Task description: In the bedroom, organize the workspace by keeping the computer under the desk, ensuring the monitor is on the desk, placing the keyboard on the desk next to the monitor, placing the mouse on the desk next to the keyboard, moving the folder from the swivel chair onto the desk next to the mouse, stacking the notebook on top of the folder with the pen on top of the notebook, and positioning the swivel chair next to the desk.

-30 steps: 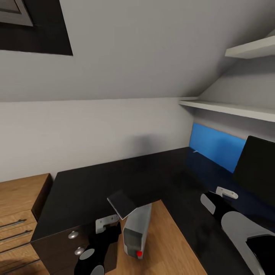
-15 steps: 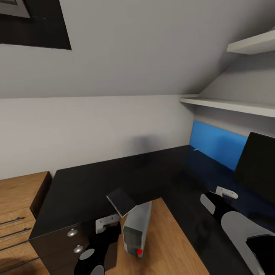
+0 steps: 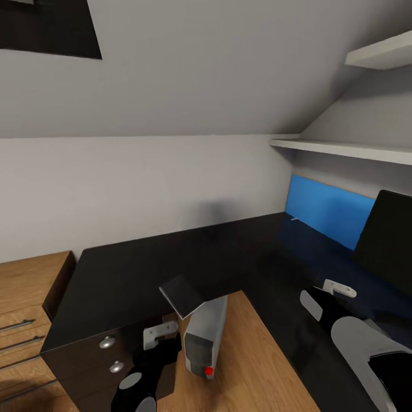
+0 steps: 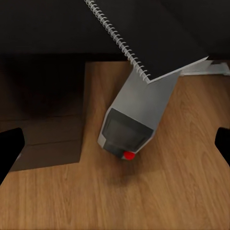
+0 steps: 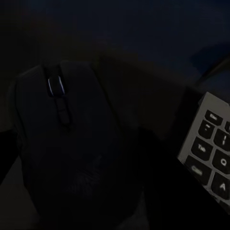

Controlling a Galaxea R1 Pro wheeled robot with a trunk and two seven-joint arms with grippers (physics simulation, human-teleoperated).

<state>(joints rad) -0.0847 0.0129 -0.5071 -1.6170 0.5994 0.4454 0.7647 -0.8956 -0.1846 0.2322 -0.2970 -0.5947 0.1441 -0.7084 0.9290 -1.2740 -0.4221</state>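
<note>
Overhanging desk (image 3: 143, 269) edge: notebook (image 3: 182, 296), above PC (image 3: 205, 337). Mouse (image 5: 67, 143) beside keyboard (image 5: 211, 153). Left gripper (image 4: 115, 148) jaws spread, empty; right gripper jaws indiscernible.

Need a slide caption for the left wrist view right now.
Spiral-bound notebook overhanging the desk edge above the grey computer tower standing on the wooden floor.

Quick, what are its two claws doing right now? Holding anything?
Left gripper: open, holding nothing, above the computer.
Right gripper: close over the mouse; open or shut cannot be told.
</note>
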